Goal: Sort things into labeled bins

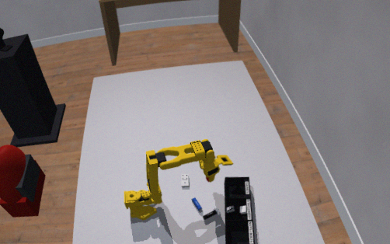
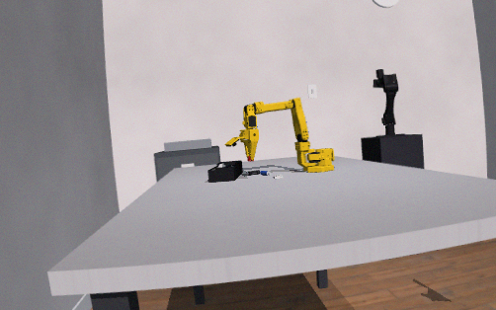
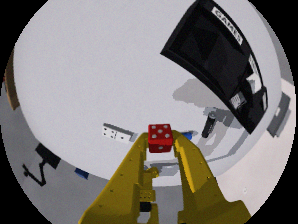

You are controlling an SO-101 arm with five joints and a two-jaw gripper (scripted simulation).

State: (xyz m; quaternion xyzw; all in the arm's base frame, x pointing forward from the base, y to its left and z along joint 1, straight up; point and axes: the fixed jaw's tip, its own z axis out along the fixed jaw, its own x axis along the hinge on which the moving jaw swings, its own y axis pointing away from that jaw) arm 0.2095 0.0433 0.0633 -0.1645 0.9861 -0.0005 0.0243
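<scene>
The top view is looking steeply down from above at the yellow jointed robot arm (image 1: 180, 155) (image 2: 277, 106) and the white rectangular table (image 1: 167, 105) (image 2: 277, 217). The exterior view is facing the arm from farther off, low across the tabletop. The wrist view is peering closely past the yellow gripper (image 3: 161, 142). The top and exterior views are both sharing the arm; the top and wrist views, the black open-topped bins (image 1: 238, 179) (image 3: 186, 64).

A robotics lab: a yellow arm (image 1: 180, 155) (image 2: 275, 107) on a table (image 1: 167, 105) (image 2: 277, 217).

The lower labels on the black bins (image 1: 238, 179) (image 2: 224, 174) (image 3: 176, 42) are too blurred to read.
</scene>
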